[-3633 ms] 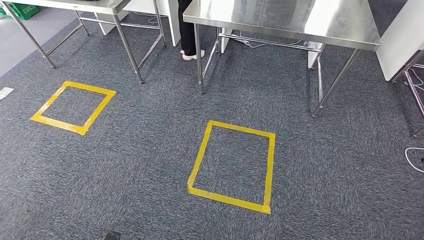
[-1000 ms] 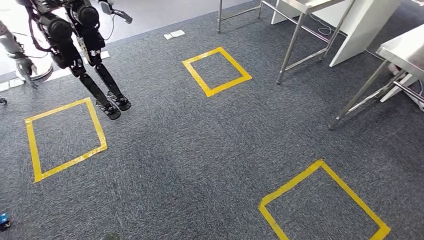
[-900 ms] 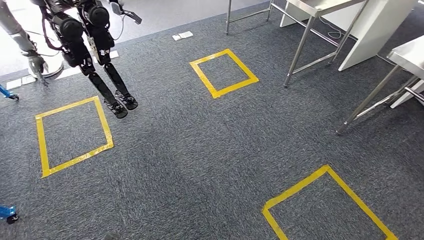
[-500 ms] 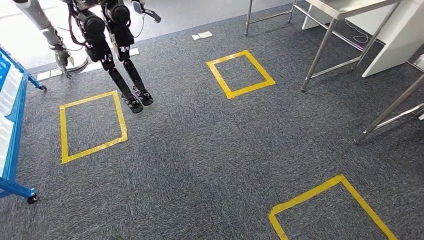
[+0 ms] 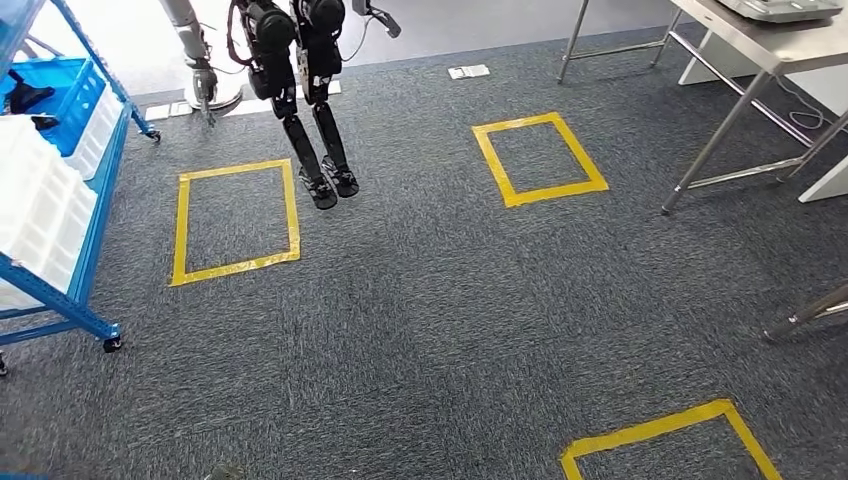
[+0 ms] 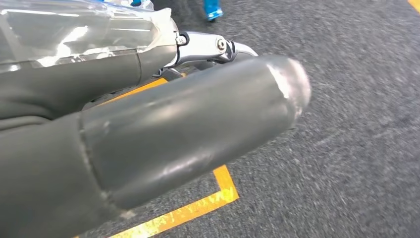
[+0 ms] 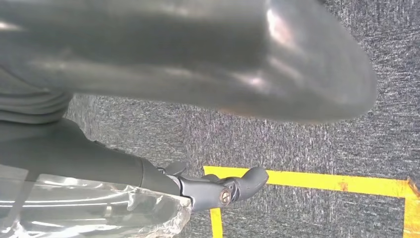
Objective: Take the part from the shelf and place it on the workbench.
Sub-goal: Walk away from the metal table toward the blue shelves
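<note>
Since the frame half a second back the whole head view has swung left. That is the camera turning, not the floor things moving. More of the blue shelf [image 5: 100, 190] now shows at the left edge.

Nearest, both arms hang over the carpet [image 5: 430, 320].
- Left hand [image 6: 163, 134]: the thumb hides most of it. Nothing shows in it, but I cannot tell how the fingers lie.
- Right hand [image 7: 188, 59]: thumb and a dark finger are well apart with bare carpet between them, so it is spread and holding nothing.

One corner of a yellow tape square [image 5: 660, 440] sits at the lower right of the head view.

Further out on the left, the shelf holds white bins [image 5: 40, 215] and a blue bin [image 5: 75, 100]. A dark item [image 5: 22, 92] lies in the blue bin near the shelf's far end. It may be the part, but it is too small to be sure.

Handling, as a judgement: it is probably rigid and light enough for one hand. I would take it across its middle, clear of the bin wall. Its finish and weight are unknown.

A second tape square [image 5: 235, 220] lies just beside the shelf. Another humanoid [image 5: 300, 70] has its feet at that square's far corner.

Farthest are a third square [image 5: 540, 160] and the steel workbench [image 5: 745, 30] at the top right corner, well apart from the shelf. The pile carpet looks level, and I expect a turn and a walk between the two.
</note>
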Robot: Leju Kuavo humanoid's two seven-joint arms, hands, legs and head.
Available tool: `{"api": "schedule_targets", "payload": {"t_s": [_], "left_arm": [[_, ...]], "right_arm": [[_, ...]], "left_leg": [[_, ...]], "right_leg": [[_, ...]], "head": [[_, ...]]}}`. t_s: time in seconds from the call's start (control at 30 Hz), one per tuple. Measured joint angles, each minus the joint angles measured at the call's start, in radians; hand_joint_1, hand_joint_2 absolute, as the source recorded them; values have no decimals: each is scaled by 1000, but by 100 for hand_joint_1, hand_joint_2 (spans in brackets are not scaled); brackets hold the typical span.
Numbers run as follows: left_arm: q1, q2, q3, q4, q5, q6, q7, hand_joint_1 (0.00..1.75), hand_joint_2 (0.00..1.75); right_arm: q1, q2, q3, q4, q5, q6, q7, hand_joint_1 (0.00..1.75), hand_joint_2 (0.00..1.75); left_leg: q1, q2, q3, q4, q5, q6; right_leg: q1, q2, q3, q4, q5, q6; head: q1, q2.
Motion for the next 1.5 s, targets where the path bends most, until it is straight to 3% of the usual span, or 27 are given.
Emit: {"api": "schedule_targets", "payload": {"t_s": [0.03, 0.1, 0.13, 0.2, 0.27, 0.33, 0.4, 0.47, 0.5, 0.53, 0.57, 0.63, 0.7, 0.8, 0.87, 0.93, 1.0, 1.03, 1.07, 1.13, 1.17, 1.2, 1.27, 1.33, 1.37, 1.43, 1.5], "left_arm": [[1, 0, 0, 0, 0, 0, 0, 0, 0], [3, -1, 0, 0, 1, 0, 0, 0, 0], [2, -1, 0, 0, 1, 0, 0, 0, 0], [3, 1, 0, 0, 0, 0, 0, 0, 0], [5, 2, -1, 0, -1, 0, 0, 0, 0], [7, 1, -3, 0, -2, 0, 0, 0, 0], [4, 1, -6, 0, -2, 0, 0, 0, 0], [3, 1, -8, 0, -2, 0, 1, 0, 0], [3, 1, -8, 0, -2, 0, 1, 0, 0], [4, 1, -9, 0, -2, 0, 2, 0, 0], [5, 1, -9, 0, -2, 0, 2, 0, 0], [3, 2, -9, 0, -2, 0, 3, 0, 0], [1, 2, -9, 0, -1, 0, 2, 0, 0], [3, 2, -9, 0, 2, 1, 2, 0, 0], [2, 1, -9, 0, 4, 2, 1, 0, 0], [1, 0, -9, 0, 4, 2, 0, 0, 0], [2, 0, -9, 0, 3, 2, 0, 0, 0], [3, -1, -9, 0, 3, 2, 0, 0, 0], [4, -2, -9, 0, 3, 2, 1, 0, 0], [4, -2, -9, 0, 2, 2, 1, 0, 0], [4, -2, -9, 0, 2, 2, 2, 0, 0], [4, -1, -9, 0, 2, 2, 3, 0, 0], [6, -1, -9, 0, 2, 2, 3, 0, 0], [9, -1, -10, 0, 1, 3, 4, 0, 0], [9, -1, -10, 0, 0, 3, 4, 0, 0], [6, -1, -10, 0, 0, 3, 4, 0, 0], [5, -2, -11, 0, -1, 3, 4, 0, 0]], "right_arm": [[1, -1, 0, 0, 0, 0, 0, 0, 0], [2, -3, 0, 0, -1, 0, -2, 0, 0], [1, -3, 0, 1, -2, 0, -4, 0, 0], [1, -4, 0, 3, -5, 0, -8, 0, 0], [1, -4, 0, 3, -8, 0, -11, 0, 0], [1, -4, 0, 3, -10, 0, -14, 0, 0], [4, -5, 0, 4, -11, 0, -16, 0, 0], [7, -6, 0, 5, -12, 0, -16, 0, 0], [8, -7, 0, 6, -13, 0, -16, 0, 0], [7, -7, 0, 6, -13, 0, -16, 0, 0], [6, -7, 0, 6, -13, 0, -16, 0, 0], [4, -5, 0, 6, -13, 0, -17, 0, 0], [1, -5, 0, 7, -11, 0, -18, 0, 0], [-3, -6, 0, 7, -8, 0, -18, 0, 0], [-5, -5, 0, 8, -7, 0, -18, 0, 0], [-3, -5, 0, 10, -6, 0, -17, 0, 0], [-1, -7, 0, 11, -6, 0, -16, 0, 0], [0, -8, 0, 12, -7, 0, -15, 0, 0], [1, -8, 0, 12, -7, 0, -15, 0, 0], [0, -9, 0, 13, -8, 0, -15, 0, 0], [0, -9, 0, 13, -8, 0, -15, 0, 0], [-1, -9, 0, 14, -8, 0, -15, 0, 0], [-3, -9, 0, 15, -7, 0, -15, 0, 0], [-5, -9, 0, 15, -7, 0, -15, 0, 0], [-4, -9, 0, 15, -6, 0, -16, 0, 0], [-1, -10, 0, 15, -5, 0, -16, 0, 0], [2, -11, 0, 16, -5, 0, -16, 0, 0]], "left_leg": [[0, -13, 0, 1, 1, -2], [1, -39, 0, 5, 1, -8], [-1, -49, -1, 9, 0, -14], [-5, -65, -7, 15, -2, -24], [-2, -77, -13, 18, -1, -32], [0, -46, -30, 52, -24, -39], [-1, 8, -80, 162, -88, -44], [1, 30, -139, 289, -142, -47], [1, 33, -152, 315, -145, -46], [1, 35, -145, 302, -130, -43], [0, 41, -117, 251, -101, -39], [-7, 76, -40, 111, -46, -26], [-17, 99, -4, 38, -30, -17], [-18, 72, -1, 21, -21, -9], [-11, 53, 6, 4, -9, 1], [-8, 32, 3, 0, -4, 6], [-7, 8, 1, 0, -2, 6], [-6, -4, 1, 1, -2, 4], [-5, -16, 2, 2, -1, 2], [-3, -39, 0, 11, -4, -9], [-3, -48, -1, 16, -6, -15], [-4, -55, -3, 20, -8, -21], [-3, -66, -8, 22, -8, -31], [2, -46, -16, 37, -18, -38], [2, -24, -30, 70, -39, -41], [1, 21, -86, 192, -109, -45], [2, 32, -142, 308, -154, -44]], "right_leg": [[-2, 2, 10, -24, 17, 9], [-13, 29, 72, -166, 81, 30], [-16, 44, 97, -227, 107, 32], [-17, 60, 118, -281, 129, 24], [-14, 42, 122, -280, 133, 8], [-15, 24, 125, -280, 137, -7], [-10, 4, 125, -281, 138, -21], [-2, -19, 124, -281, 136, -29], [1, -30, 124, -281, 135, -30], [4, -40, 124, -281, 134, -32], [6, -50, 125, -281, 133, -33], [12, -66, 129, -280, 130, -33], [17, -81, 130, -280, 126, -29], [20, -96, 131, -280, 120, -19], [18, -59, 107, -227, 89, -18], [10, -12, 47, -99, 32, -20], [3, 0, -3, 1, 2, -13], [-1, 1, -4, -1, 11, -3], [-7, 4, 13, -43, 36, 9], [-17, 24, 77, -184, 99, 30], [-18, 32, 99, -236, 119, 31], [-17, 38, 111, -265, 129, 27], [-13, 27, 115, -270, 132, 9], [-13, 15, 119, -271, 137, -6], [-13, 7, 119, -272, 139, -13], [-6, -10, 117, -272, 139, -22], [1, -30, 114, -272, 138, -26]], "head": [[0, 0], [1, 0], [1, 0], [1, 0], [-1, 0], [-3, 0], [-7, 0], [-9, 0], [-9, 0], [-9, 0], [-9, 0], [-9, 0], [-8, 0], [-8, 0], [-6, 0], [-4, 0], [-3, 0], [-3, 0], [-3, 0], [-2, 0], [-2, 0], [-2, 0], [-2, 0], [-2, 0], [-4, 0], [-8, 0], [-9, 0]]}}
